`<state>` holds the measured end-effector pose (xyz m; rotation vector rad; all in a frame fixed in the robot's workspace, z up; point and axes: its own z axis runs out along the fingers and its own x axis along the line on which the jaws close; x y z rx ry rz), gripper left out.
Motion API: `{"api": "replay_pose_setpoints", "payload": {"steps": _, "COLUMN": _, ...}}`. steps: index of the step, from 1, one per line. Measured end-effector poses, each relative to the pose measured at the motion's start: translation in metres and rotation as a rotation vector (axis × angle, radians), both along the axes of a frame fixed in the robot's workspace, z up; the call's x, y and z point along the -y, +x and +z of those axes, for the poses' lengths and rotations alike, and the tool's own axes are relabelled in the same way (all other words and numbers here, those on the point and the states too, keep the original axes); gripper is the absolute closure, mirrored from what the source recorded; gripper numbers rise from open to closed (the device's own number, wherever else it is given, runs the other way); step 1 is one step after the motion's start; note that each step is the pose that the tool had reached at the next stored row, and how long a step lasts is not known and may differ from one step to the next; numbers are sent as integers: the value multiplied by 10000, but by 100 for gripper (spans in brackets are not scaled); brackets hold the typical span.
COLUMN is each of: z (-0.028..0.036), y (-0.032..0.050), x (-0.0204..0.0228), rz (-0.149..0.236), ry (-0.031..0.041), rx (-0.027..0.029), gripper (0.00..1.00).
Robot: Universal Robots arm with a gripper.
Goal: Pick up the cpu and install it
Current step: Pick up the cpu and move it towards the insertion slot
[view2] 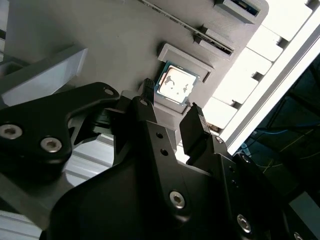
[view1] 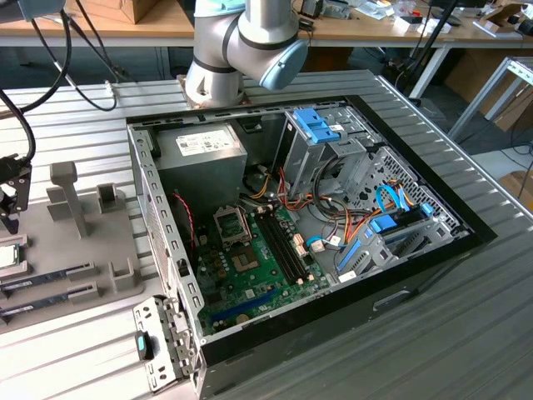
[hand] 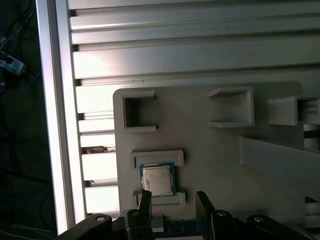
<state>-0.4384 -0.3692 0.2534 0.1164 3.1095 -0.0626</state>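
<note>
The open black computer case (view1: 400, 292) sits mid-frame in the exterior view, with the flat grey plastic parts tray (view1: 100, 242) at the exterior view's left. In the second wrist view the black two-fingered gripper (view2: 171, 107) hangs over that tray, fingers spread and empty. The cpu (view2: 175, 85), a small silvery square chip with a green rim, lies flat in its tray pocket near the fingertips, not yet gripped. A clean grasp probably needs the fingers centred across opposite edges and coming down square.
</note>
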Motion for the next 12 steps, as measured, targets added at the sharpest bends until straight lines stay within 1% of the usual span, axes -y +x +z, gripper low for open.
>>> {"api": "replay_pose_setpoints", "payload": {"steps": 12, "z": -55, "y": 0, "x": 0, "rz": 0, "ry": 0, "rx": 0, "gripper": 52}}
